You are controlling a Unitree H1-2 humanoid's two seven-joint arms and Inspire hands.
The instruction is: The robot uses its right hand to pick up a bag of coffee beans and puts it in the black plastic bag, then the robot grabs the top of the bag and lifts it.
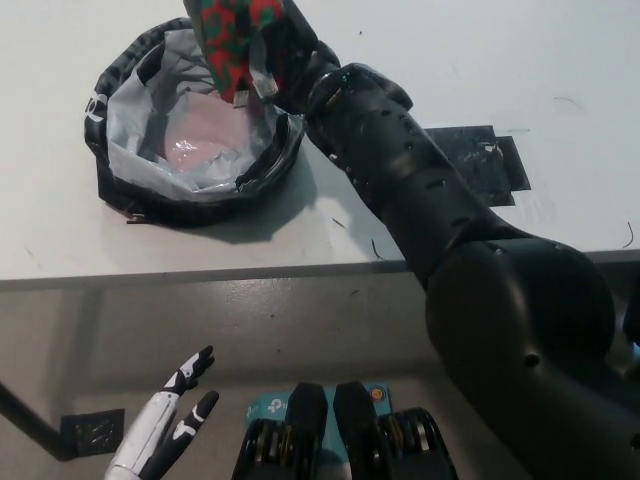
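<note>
Head view gives you the black right arm coming in from about five o'clock and reaching up across the white table toward eleven o'clock. At its end the right hand is closed around the bag of coffee beans, a red and green patterned pack. You can see the pack held above the far rim of the black plastic bag, at roughly one o'clock of its opening, with its lower end hanging over the mouth. The plastic bag sits on the table at about ten o'clock of the picture, its top rolled down so the grey lining shows, and something pale pink lies in the bottom. A black patch is stuck on the tabletop at about three o'clock from the plastic bag, partly covered by the arm. Your white left hand rests low at about seven o'clock, below the table edge, fingers spread and holding nothing.
</note>
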